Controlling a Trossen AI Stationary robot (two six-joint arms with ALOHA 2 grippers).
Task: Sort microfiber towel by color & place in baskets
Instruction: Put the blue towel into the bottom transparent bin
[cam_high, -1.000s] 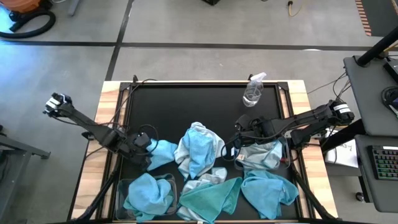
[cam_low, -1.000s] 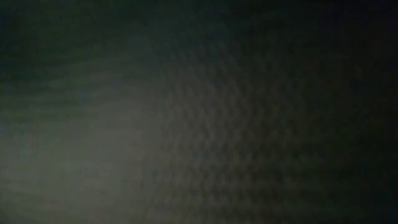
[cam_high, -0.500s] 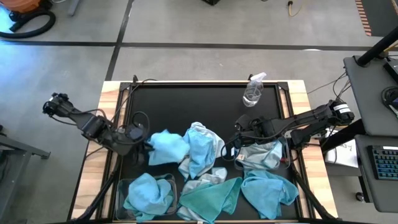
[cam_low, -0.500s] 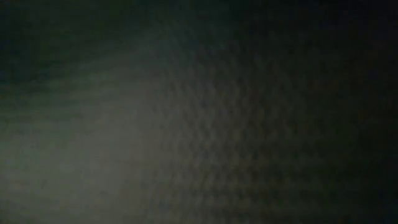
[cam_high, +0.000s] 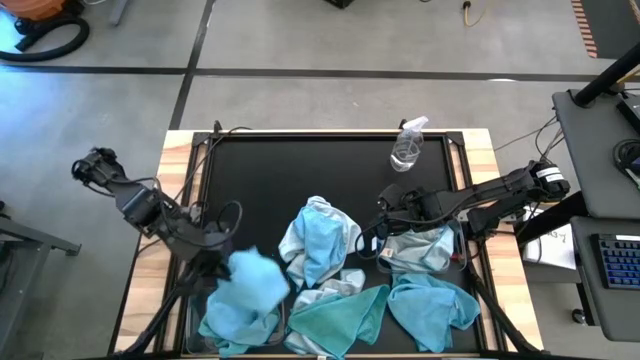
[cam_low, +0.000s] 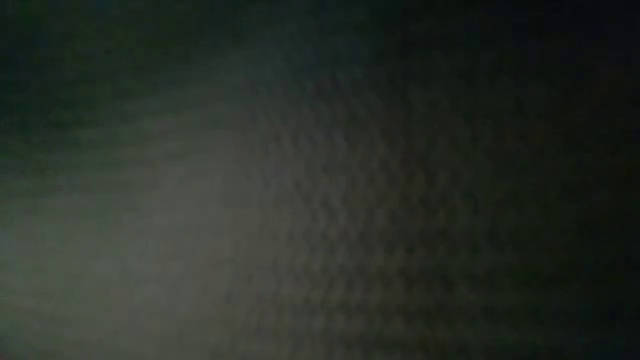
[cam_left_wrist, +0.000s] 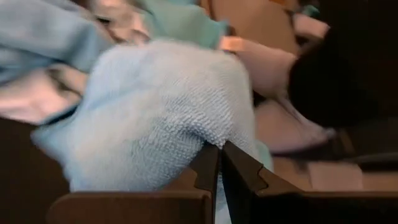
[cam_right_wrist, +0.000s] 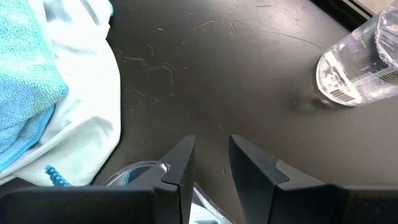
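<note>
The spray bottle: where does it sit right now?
In the high view the spray bottle stands at the far side of the black mat, right of centre, apart from the towels, just beyond the right pincer.

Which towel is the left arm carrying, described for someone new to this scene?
On the black table, find the left gripper near the left edge. The sky-blue towel pinched in its shut fingers hangs over the left basket. Unlike the other cloths, it is lifted, not lying flat.
</note>
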